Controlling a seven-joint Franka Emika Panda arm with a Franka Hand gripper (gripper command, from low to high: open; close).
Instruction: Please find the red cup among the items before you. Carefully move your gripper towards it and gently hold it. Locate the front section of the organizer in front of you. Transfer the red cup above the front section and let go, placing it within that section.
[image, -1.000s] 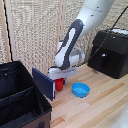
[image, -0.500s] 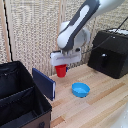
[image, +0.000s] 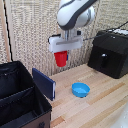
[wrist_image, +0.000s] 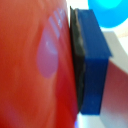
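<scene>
The red cup (image: 60, 58) hangs in the air, held by my gripper (image: 62, 53), well above the wooden table. The gripper's pale grey block sits under the white arm, and its fingers are shut on the cup. In the wrist view the red cup (wrist_image: 35, 65) fills most of the picture, with one dark blue finger (wrist_image: 95, 60) pressed against its wall. The black fabric organizer (image: 20, 100) stands at the exterior view's left, with two compartments split by a partition. Its front section (image: 22, 111) is the nearer one. The cup is above and to the right of the organizer.
A shallow blue bowl (image: 80, 89) sits on the wooden table (image: 100, 105), and it also shows in the wrist view (wrist_image: 112, 12). A dark blue flat panel (image: 44, 82) leans by the organizer. A black boxy appliance (image: 111, 52) stands at the exterior view's right.
The gripper has risen from table level with the red cup in it, lifting it clear of the table.
</scene>
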